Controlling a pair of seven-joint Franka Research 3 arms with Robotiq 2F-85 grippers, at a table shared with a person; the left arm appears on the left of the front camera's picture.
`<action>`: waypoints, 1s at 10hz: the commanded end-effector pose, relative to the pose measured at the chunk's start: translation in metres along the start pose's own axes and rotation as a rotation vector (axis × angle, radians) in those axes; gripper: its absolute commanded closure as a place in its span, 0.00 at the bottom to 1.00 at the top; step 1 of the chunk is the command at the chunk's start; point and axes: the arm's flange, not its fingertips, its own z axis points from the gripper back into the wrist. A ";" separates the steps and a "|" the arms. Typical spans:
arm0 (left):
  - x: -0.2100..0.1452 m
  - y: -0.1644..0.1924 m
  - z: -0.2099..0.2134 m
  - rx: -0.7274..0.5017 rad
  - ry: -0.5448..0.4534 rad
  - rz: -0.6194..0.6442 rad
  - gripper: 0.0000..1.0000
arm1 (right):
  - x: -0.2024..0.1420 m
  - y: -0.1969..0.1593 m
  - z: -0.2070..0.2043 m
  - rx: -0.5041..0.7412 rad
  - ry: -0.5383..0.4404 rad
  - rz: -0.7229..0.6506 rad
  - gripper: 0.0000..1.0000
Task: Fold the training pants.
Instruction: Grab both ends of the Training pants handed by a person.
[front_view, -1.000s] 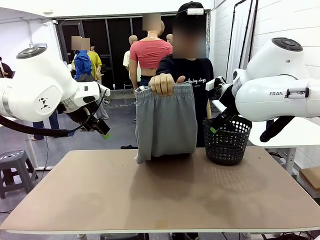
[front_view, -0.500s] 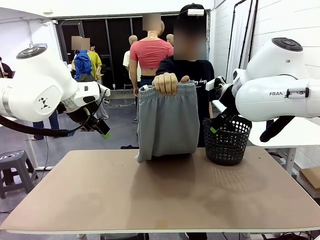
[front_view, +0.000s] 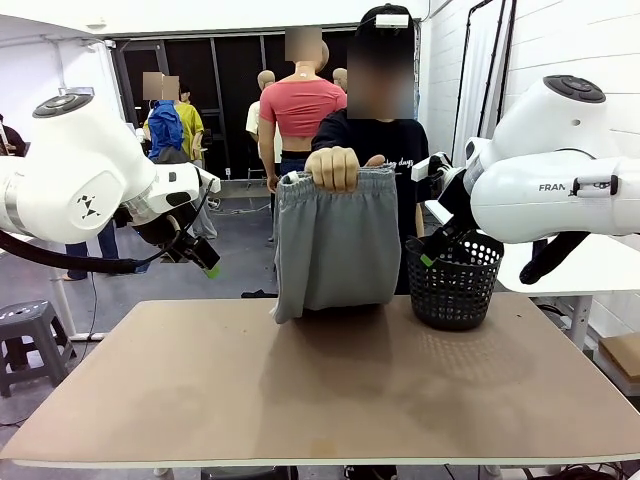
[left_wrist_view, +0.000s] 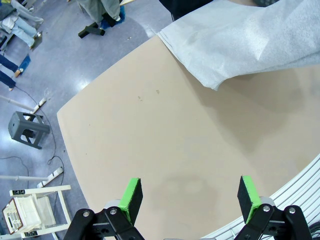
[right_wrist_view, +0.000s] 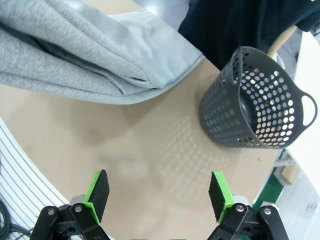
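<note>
Fingers (left_wrist_view: 131, 197) spread; training pants (front_view: 333, 240) hang waistband-up.

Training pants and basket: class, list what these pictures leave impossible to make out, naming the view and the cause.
1. Front view: the middle of the waistband of the training pants is covered by the person's hand.
2. Left wrist view: most of the training pants is cut off by the right edge.
3. Front view: the inside of the black basket is hidden by its own mesh wall.
</note>
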 end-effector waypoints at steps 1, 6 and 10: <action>0.000 0.000 0.000 0.000 0.000 0.000 0.00 | 0.000 0.000 0.000 0.000 0.000 0.000 0.00; 0.019 0.011 -0.001 -0.072 0.063 -0.444 0.00 | -0.005 -0.031 0.002 0.026 -0.036 0.398 0.00; 0.033 0.033 -0.053 -0.133 0.061 -0.680 0.00 | -0.014 -0.052 -0.033 0.063 -0.028 0.634 0.00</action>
